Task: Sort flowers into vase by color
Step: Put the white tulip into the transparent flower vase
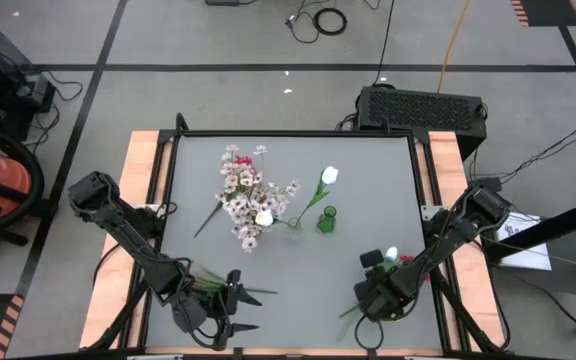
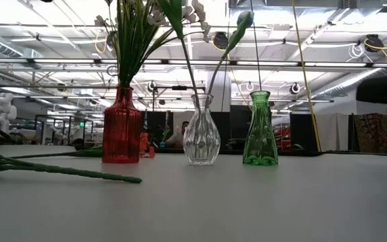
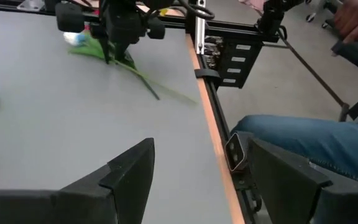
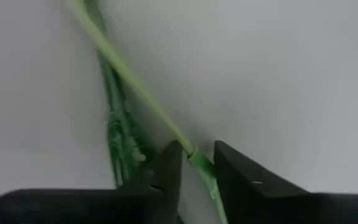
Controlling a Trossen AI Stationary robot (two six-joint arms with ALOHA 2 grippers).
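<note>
R tool (image 4: 196, 163) pinching tulip stem (image 4: 129, 81), stem flat, bud (image 1: 392, 253) twd table's far edge

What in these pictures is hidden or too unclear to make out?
- High view: right gripper fingertips, hidden under its own arm.
- Right wrist view: the flower stem is blurred, its bloom cut off by the edge.
- Low view: the red vase bouquet's tops are cut off.
- Left wrist view: a person's leg and hand only.

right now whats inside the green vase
Nothing; one white tulip bud on a green stem leans out of the clear vase beside the green one. The low view shows no stem in the green one.
</note>
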